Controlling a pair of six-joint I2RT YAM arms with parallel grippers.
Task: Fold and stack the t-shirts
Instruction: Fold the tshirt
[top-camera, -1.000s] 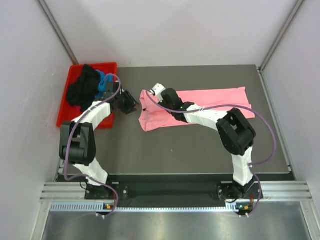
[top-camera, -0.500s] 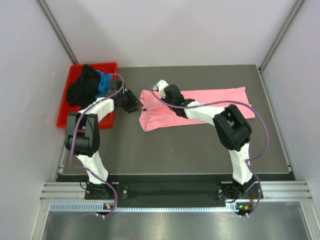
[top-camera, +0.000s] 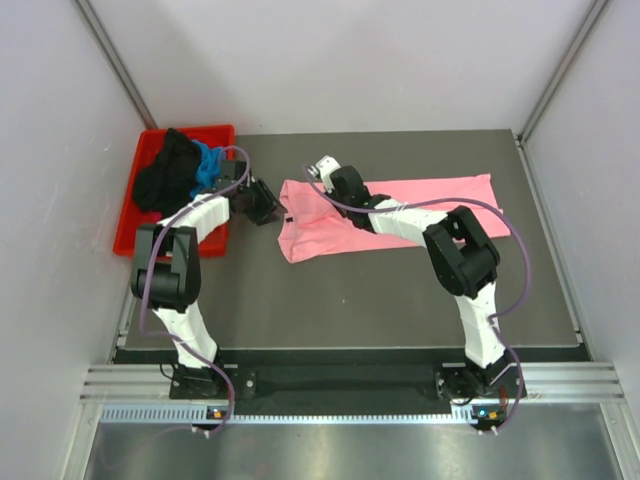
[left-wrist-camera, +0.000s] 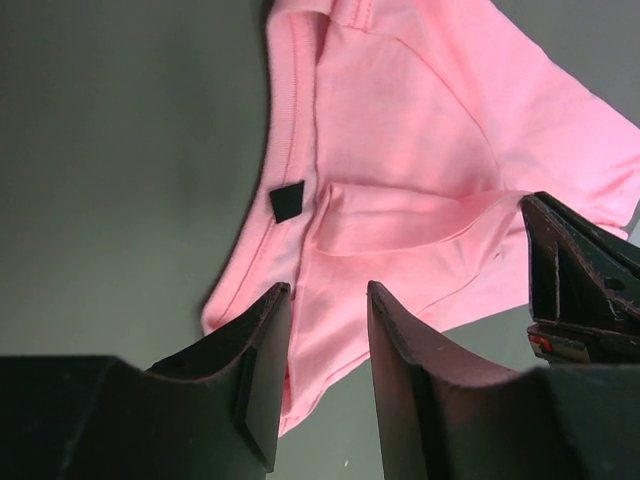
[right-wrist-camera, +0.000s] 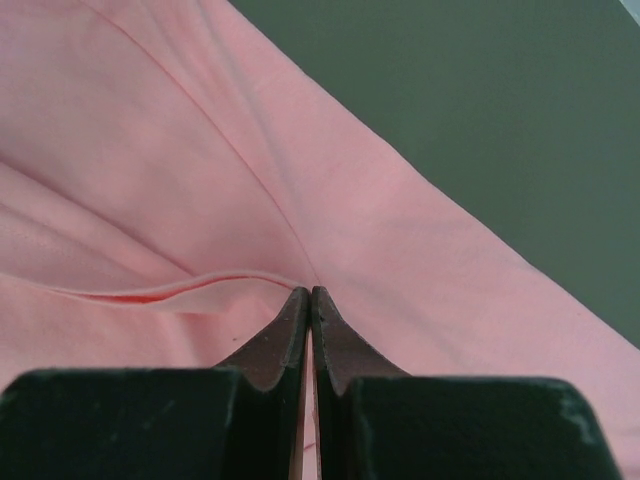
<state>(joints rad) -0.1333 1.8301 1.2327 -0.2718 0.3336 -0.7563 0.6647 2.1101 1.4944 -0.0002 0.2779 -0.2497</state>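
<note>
Since the earlier frames, the right gripper (right-wrist-camera: 310, 300) has been carried a little toward the far edge of the table (top-camera: 380, 300), and the left arm's elbow has been drawn in while the left gripper (left-wrist-camera: 327, 292) has been eased closer to the shirt. The light pink t-shirt (top-camera: 420, 200) is spread across the far middle of the table, collar end toward the red bin (top-camera: 140, 215).

The right jaws are pressed fully together, and creases in the cloth run to their tips, so a pinch of the shirt near its far collar corner is judged to be held, probably to start a fold. The left jaws are held partly apart with nothing between them, poised over the near collar edge beside the black neck tag (left-wrist-camera: 286, 201), likely for a matching grasp.

A black t-shirt (top-camera: 165, 180) and a blue t-shirt (top-camera: 207, 165) are heaped in the bin, partly hidden by the left arm. A bit of magenta cloth can be made out below the black shirt. Whether the left fingertips touch the cloth cannot be told.
</note>
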